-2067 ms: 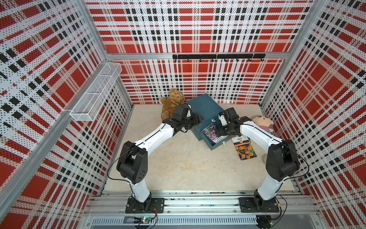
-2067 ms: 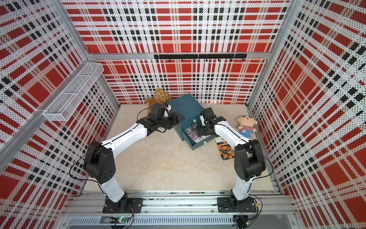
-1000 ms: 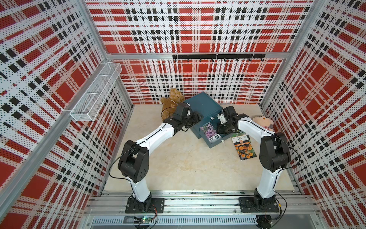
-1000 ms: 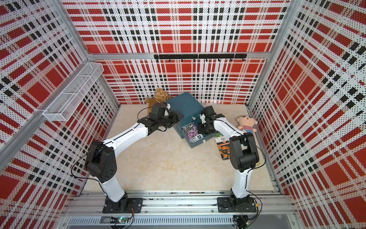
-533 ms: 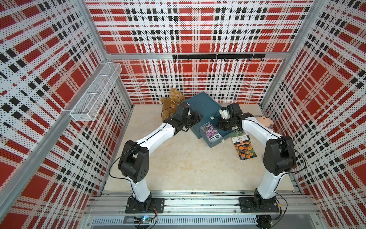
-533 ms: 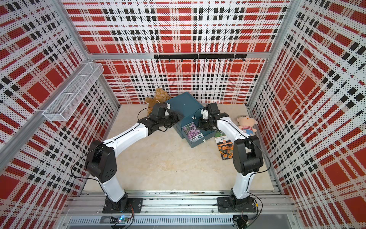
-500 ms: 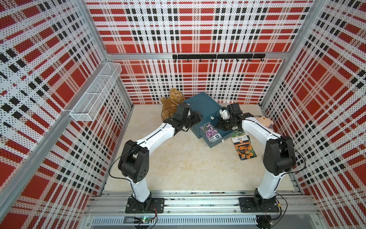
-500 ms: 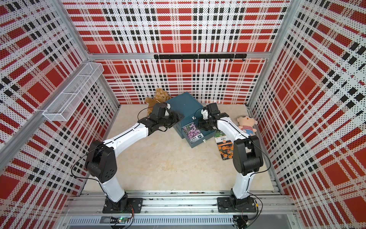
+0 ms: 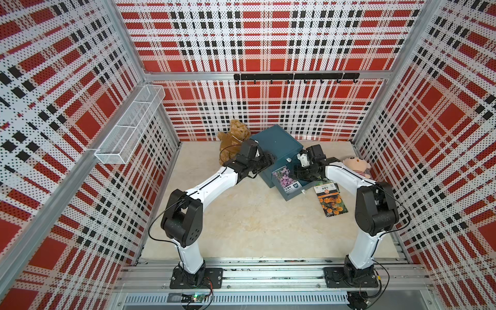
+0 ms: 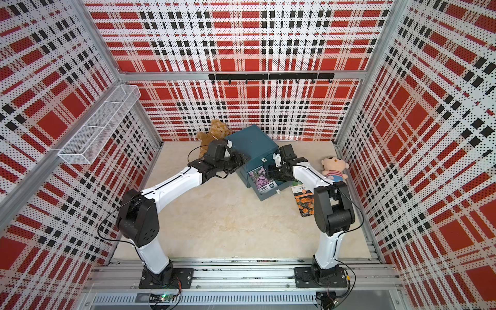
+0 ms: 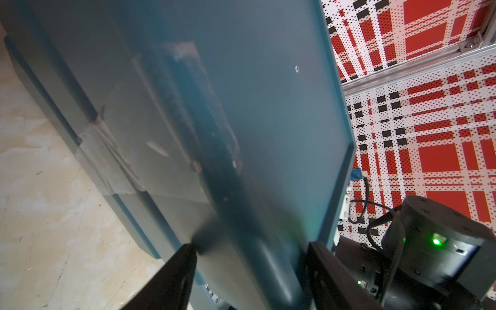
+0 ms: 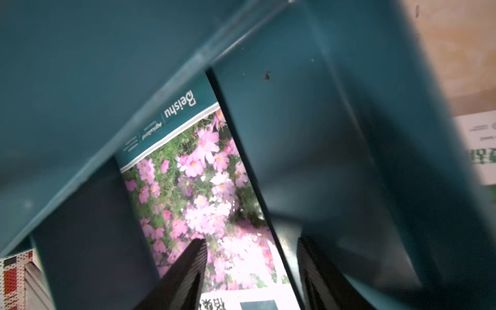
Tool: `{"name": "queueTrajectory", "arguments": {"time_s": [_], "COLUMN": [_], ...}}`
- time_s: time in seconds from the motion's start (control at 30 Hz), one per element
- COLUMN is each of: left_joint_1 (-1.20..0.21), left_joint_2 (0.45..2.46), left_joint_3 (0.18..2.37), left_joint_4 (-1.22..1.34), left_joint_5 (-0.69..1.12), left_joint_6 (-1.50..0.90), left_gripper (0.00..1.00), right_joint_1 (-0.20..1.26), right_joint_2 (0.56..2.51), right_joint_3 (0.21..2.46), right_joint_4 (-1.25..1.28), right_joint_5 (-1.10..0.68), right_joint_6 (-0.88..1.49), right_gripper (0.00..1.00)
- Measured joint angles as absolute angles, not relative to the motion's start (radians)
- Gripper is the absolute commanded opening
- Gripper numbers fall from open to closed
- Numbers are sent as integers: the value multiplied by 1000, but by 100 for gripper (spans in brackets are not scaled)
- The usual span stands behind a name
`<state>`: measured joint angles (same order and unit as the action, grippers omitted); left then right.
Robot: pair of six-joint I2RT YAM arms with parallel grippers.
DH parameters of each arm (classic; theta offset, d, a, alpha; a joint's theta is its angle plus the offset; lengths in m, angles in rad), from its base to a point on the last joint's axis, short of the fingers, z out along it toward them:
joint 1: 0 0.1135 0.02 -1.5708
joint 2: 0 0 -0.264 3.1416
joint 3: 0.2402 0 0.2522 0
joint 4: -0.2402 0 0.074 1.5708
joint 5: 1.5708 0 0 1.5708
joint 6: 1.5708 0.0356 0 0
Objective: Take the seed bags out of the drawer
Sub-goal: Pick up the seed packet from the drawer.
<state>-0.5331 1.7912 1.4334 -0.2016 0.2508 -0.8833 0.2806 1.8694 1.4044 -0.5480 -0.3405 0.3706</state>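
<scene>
Boxed in by red-and-white plaid perforated walls (image 9: 268, 112), over a beige mottled tabletop (image 9: 255, 222). At the far middle, a teal cabinet (image 9: 276, 145) with its drawer (image 9: 294, 193) pulled out toward the near right. By the look of things, partway through emptying it, with a fresh reach into the drawer in hand. Inside, toward the left side: one seed bag, the pink-flower packet (image 9: 284, 177), lying picture up. Nothing else made out in there, though hidden at the inner end by the cabinet and on the right by the right arm (image 9: 341, 174). Already out on the table, just right of the drawer: the orange-flower packet (image 9: 331, 201), with a green sliver at its far end, possibly another bag, cannot tell. Left gripper (image 9: 268, 162) at the cabinet's near-left corner, jaws wide astride its edge and seemingly clamped there as a brace. Right gripper (image 9: 296, 173) low over the drawer, jaws parted and empty; in the right wrist view, one of the fingers (image 12: 185, 273) above the pink-flower packet, its mate above bare teal beside it. Next, probably: settle onto the packet's free edge, pinch, then lift clear without snagging the drawer walls or tugging the cabinet. Glossy and flat, so likely to slip from a shallow pinch. Elsewhere: wire basket (image 9: 128, 126) on the left wall, showing nothing inside; brown teddy bear (image 9: 232, 138) just far-left of the cabinet; pink plush doll (image 9: 354, 166) by the right wall.
</scene>
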Motion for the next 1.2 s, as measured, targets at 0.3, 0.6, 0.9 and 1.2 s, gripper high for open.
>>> {"name": "queueTrajectory", "arguments": {"time_s": [0.3, 0.6, 0.9, 1.2], "left_joint_1": [-532, -529, -529, -529], "left_joint_2": [1805, 1807, 1807, 1808], "left_joint_3": [1449, 1449, 1449, 1446], "left_joint_4": [-202, -196, -195, -184], "left_joint_5": [242, 223, 219, 221], "left_joint_6": [-895, -894, -894, -893], "left_gripper": [70, 70, 69, 69], "right_joint_1": [266, 256, 253, 244], "right_joint_2": [1921, 1921, 1921, 1871], "right_joint_3": [1441, 1415, 1415, 1409], "right_joint_4": [-520, -472, -458, -471], "right_joint_5": [-453, -583, -643, -651], "right_joint_6": [372, 444, 517, 633], "right_gripper": [38, 19, 0, 0]}}
